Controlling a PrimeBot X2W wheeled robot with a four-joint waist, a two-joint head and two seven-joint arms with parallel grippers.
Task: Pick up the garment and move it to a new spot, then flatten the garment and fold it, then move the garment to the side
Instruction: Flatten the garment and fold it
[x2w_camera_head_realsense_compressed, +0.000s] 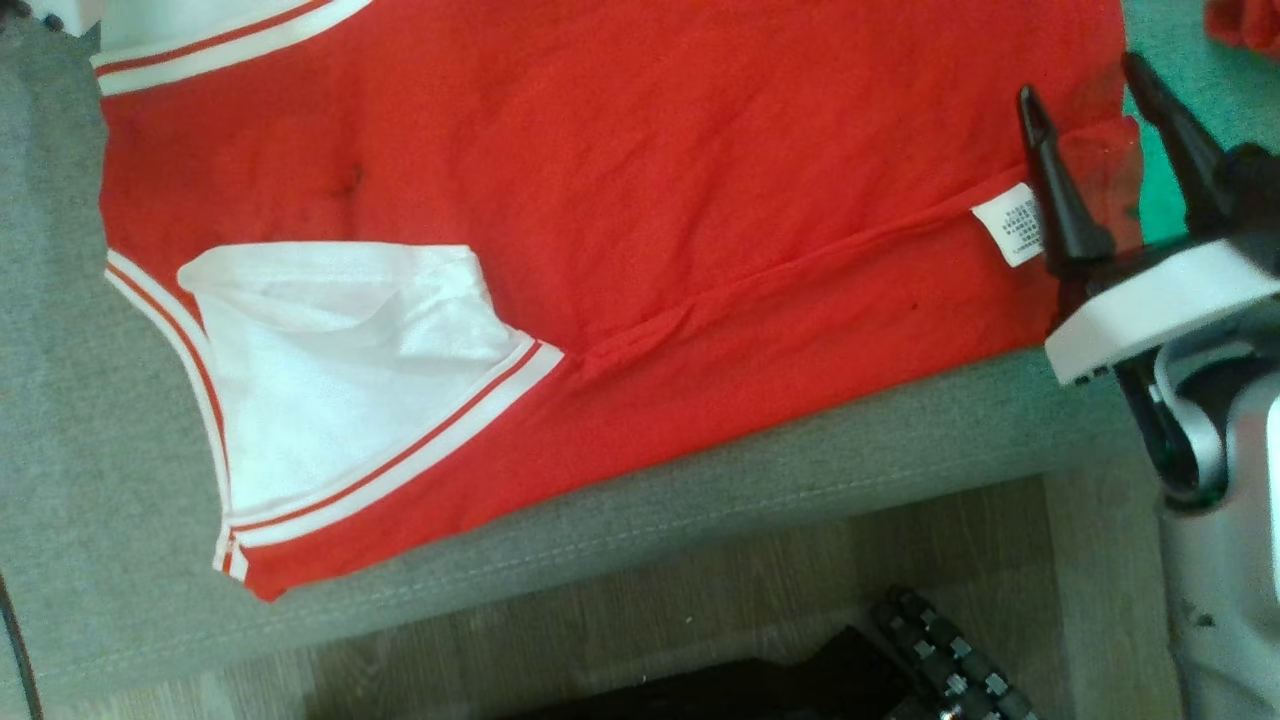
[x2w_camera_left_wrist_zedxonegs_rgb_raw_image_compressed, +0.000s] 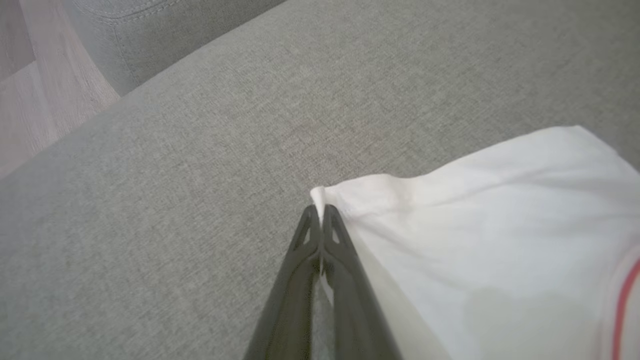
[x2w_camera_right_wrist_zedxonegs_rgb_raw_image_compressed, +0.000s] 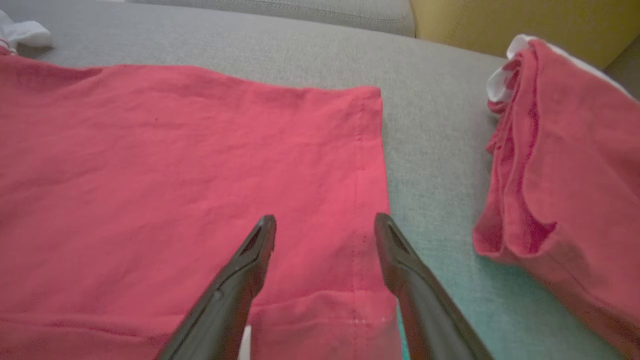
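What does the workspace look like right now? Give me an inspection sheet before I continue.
Surface: grey sofa cushion, carrying the garment.
Job's things: red garment spread mostly flat with shallow creases; near sleeve white, lying flat; care label at the hem corner.
Clutter: second red garment, bunched, apart from the first.
Grippers: left gripper fingers shut on the corner of a white sleeve; right gripper open over the hem corner, holding nothing.
Cables: dark loop under the right wrist, probably a cable.
Surroundings: wood floor; yellow cushion; robot's dark base.
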